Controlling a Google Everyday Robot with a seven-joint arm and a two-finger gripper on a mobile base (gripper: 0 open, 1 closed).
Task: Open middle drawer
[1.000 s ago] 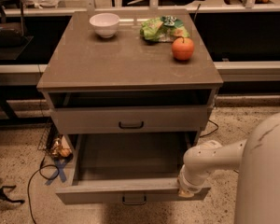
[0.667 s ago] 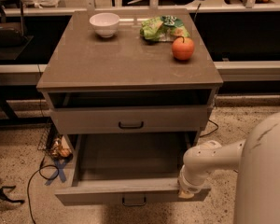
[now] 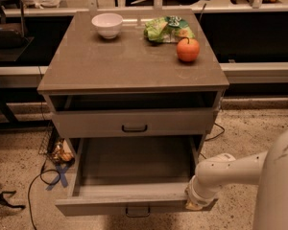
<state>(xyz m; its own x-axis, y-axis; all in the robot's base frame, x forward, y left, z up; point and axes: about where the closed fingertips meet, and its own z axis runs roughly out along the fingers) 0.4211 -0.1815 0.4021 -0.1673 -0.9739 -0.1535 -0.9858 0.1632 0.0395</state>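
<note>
The middle drawer (image 3: 134,206) is a wide grey drawer with a low flat front and a small black bar handle (image 3: 138,211). It stands pulled far out of the grey cabinet, and its plain grey inside (image 3: 137,164) has nothing in it. My gripper (image 3: 196,201) is at the end of the white arm (image 3: 230,169), right at the drawer's front right corner, away from the handle. The drawer above (image 3: 134,123) has a taller front with its own black handle and sits nearly closed under a dark gap.
On the cabinet top (image 3: 110,66) stand a white bowl (image 3: 107,24), a green snack bag (image 3: 168,28) and an orange fruit (image 3: 188,49). Cables and blue tape (image 3: 57,174) lie on the floor at the left. My white body (image 3: 278,190) fills the lower right.
</note>
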